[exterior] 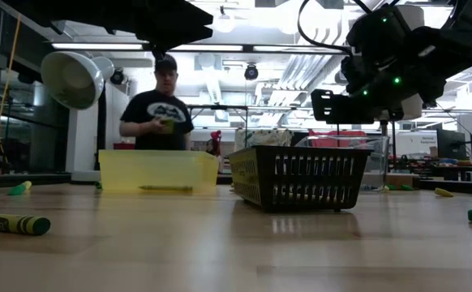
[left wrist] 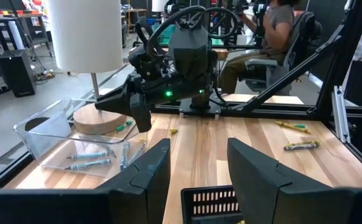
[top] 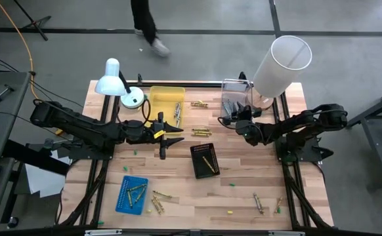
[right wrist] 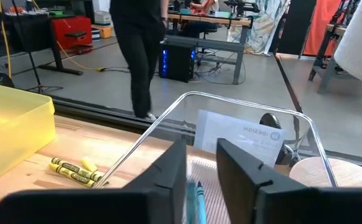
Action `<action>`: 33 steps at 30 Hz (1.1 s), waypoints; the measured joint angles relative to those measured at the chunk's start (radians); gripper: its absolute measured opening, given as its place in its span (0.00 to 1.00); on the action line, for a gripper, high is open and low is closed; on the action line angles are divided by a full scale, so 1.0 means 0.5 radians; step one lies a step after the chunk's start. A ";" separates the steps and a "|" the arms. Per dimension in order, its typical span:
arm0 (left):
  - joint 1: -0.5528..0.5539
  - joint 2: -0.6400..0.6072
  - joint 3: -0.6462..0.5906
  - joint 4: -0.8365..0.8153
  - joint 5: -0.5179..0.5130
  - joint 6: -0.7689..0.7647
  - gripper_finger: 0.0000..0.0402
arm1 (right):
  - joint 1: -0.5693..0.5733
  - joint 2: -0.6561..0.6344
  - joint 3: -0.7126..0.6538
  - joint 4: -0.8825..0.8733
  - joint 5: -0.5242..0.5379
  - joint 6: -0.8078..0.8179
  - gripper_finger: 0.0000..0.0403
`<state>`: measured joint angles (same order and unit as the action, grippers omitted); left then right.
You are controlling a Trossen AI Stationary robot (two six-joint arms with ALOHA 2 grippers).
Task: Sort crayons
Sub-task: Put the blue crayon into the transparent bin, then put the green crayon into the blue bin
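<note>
Scene: a wooden bench seen from above, with four trays and many loose crayons; a person stands beyond its far edge in the low view.

Yellow tray: upper centre of the high view; it holds a few crayons near its right wall.

Clear tray: upper right of centre, just beside a white cylinder; the left wrist view shows several greyish crayons lying in it.

Black basket: centre of the high view; one crayon lies inside.

Blue tray: lower left; a few yellowish crayons rest on it.

Loose crayons: a pair above centre near the yellow tray, three at centre, a cluster at lower left beside the blue tray, and two at lower right. One green and yellow crayon lies at the left edge of the low view.

Left gripper: centre left, above bare bench between the yellow tray and the black basket; jaws apart, nothing between them.

Right gripper: upper right of centre, over the clear tray; jaws close together with a narrow gap; whether they hold a crayon cannot be told.

Progress, as judged: partly done. Every tray already has some crayons, yet roughly as many lie scattered on the bench, so much sorting remains.
</note>
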<state>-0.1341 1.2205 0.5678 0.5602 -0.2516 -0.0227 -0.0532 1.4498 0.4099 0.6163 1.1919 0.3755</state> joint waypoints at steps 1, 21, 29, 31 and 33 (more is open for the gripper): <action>0.000 0.001 0.000 0.001 0.000 0.000 0.36 | 0.000 0.000 0.000 0.000 0.000 -0.001 0.23; 0.000 0.001 0.000 -0.027 -0.062 0.014 0.36 | 0.283 -0.203 0.001 0.916 -1.824 -0.829 0.52; -0.002 0.001 0.000 -0.018 -0.147 0.001 0.36 | 0.291 -0.203 0.056 0.912 -2.183 -0.774 0.51; -0.014 0.001 0.000 -0.019 -0.149 0.002 0.36 | 0.291 -0.203 0.057 0.913 -2.182 -0.788 0.51; -0.024 0.001 0.000 -0.018 -0.149 0.033 0.36 | 0.291 -0.203 0.057 0.906 -2.183 -0.783 0.51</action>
<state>-0.1460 1.2209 0.5678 0.5510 -0.3262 -0.0062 0.0925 1.3483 0.4385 1.0691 0.1005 -0.0162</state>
